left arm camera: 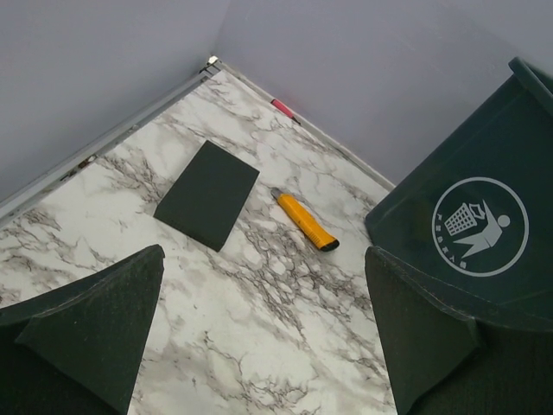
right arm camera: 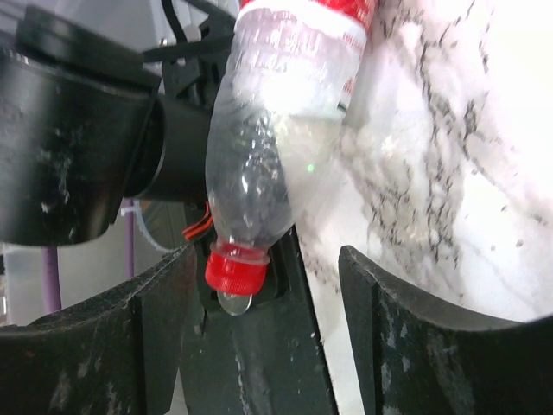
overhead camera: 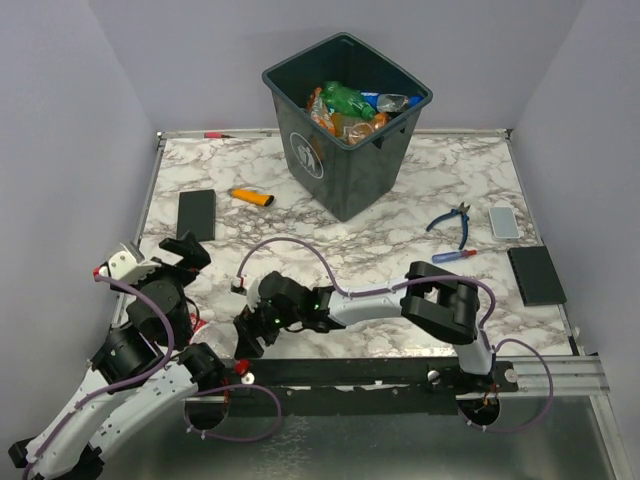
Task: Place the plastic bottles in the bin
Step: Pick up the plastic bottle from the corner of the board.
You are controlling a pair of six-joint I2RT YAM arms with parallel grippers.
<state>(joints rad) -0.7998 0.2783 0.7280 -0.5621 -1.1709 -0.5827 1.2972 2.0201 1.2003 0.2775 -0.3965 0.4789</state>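
A clear plastic bottle [right arm camera: 259, 164] with a red cap [right arm camera: 233, 266] and a red label lies at the table's near edge, against the left arm's black base. My right gripper [right arm camera: 263, 268] is open, and the cap sits just at its fingertips, nearer the left finger [right arm camera: 130, 328]; neither finger touches it. In the top view my right gripper [overhead camera: 250, 338] reaches left and low along the front rail. Several bottles [overhead camera: 345, 105] lie inside the dark green bin [overhead camera: 345, 175]. My left gripper [overhead camera: 160, 255] is wide open and holds nothing, its fingers [left arm camera: 95, 328] aimed towards the back left corner.
An orange utility knife and a flat black pad [overhead camera: 197, 213] lie left of the bin. Blue-handled pliers [overhead camera: 450, 222], a blue-handled tool [overhead camera: 452, 256], a pale box [overhead camera: 504, 221] and a second black pad [overhead camera: 535, 275] lie at the right.
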